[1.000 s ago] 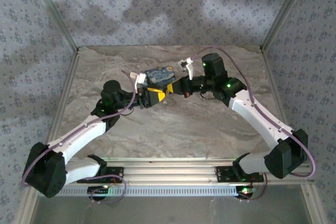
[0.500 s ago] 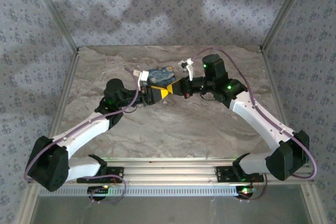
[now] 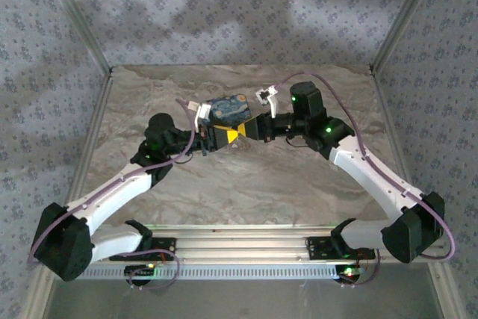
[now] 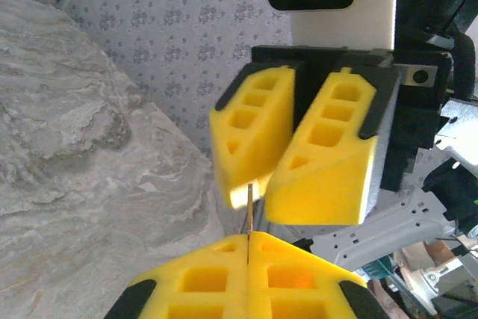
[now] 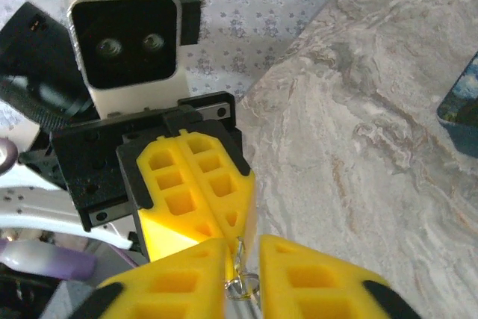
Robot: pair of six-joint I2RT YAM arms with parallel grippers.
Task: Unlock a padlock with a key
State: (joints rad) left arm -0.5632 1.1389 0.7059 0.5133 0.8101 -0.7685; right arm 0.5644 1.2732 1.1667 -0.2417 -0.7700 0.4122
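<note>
My two grippers meet tip to tip above the middle of the table. The left gripper [image 3: 222, 137] [image 4: 248, 238] is shut on the key [image 4: 249, 203], a thin metal blade seen edge-on that sticks out of its yellow fingers. The right gripper [image 3: 241, 133] [image 5: 243, 248] faces it with its jaws a little apart. The key's silver ring [image 5: 243, 287] hangs in that gap. In the left wrist view the blade's tip reaches the right gripper's fingers [image 4: 321, 155]. The padlock is hidden.
A blue box with a yellow swirl painting [image 3: 226, 109] [image 5: 461, 102] lies on the marble table just behind the grippers. Metal frame posts [image 3: 78, 24] and patterned walls close in the back and sides.
The left gripper has closed on the key. The right gripper's jaws, shut before, have parted slightly. Both arms stay at the same meeting spot.
</note>
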